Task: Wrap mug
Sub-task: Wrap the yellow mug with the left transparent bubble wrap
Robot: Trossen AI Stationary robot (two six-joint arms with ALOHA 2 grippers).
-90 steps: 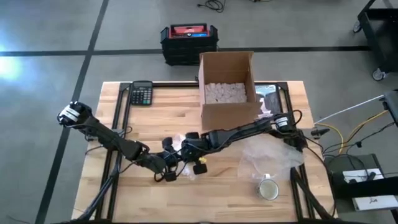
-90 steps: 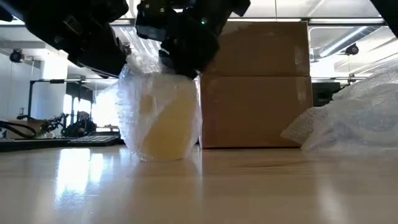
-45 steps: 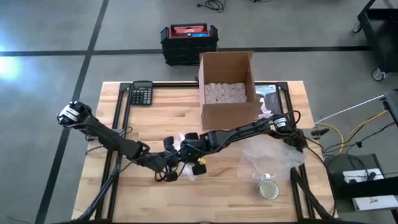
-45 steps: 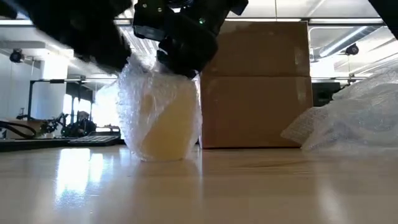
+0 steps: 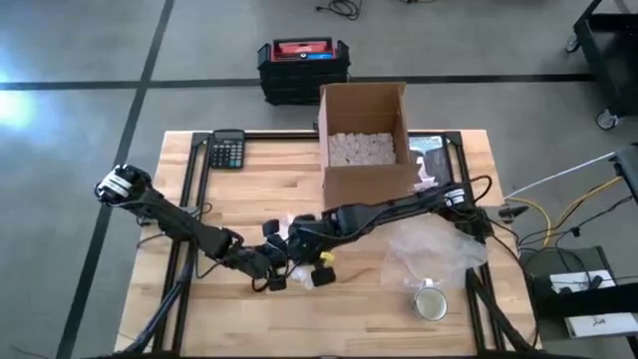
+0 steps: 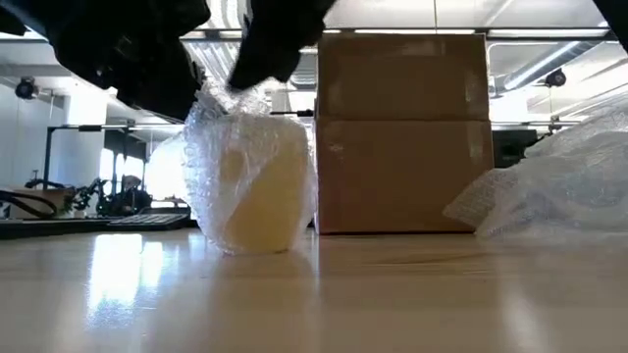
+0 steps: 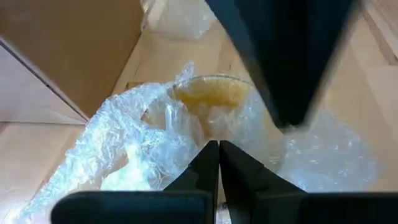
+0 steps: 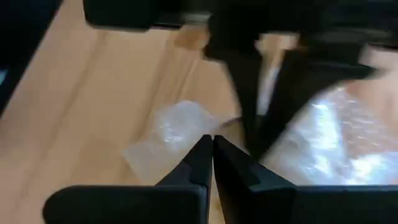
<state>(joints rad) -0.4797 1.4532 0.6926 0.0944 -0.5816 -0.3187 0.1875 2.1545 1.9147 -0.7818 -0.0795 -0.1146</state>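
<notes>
Both hands meet over the mug [image 6: 263, 186], which stands upright in bubble wrap [image 6: 211, 167] near the table's [image 5: 199, 319] front edge, left of centre. Left hand [image 7: 218, 152] is pinched shut just beside the mug, with loose wrap in front of its tips. Right hand [image 8: 212, 144], also shut with nothing visibly held, sits above. Left looks nearer for the tuck.

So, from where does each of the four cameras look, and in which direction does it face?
High view: above, facing down at a slant on the wooden table; both dark arms show.
Low view: at tabletop height, facing the bubble-wrapped pale mug and brown cardboard box; arms enter from above.
Left wrist view: behind the shut left hand, over the mug.
Right wrist view: behind the shut right hand, facing the table.
High and low views share the mug and box.
</notes>
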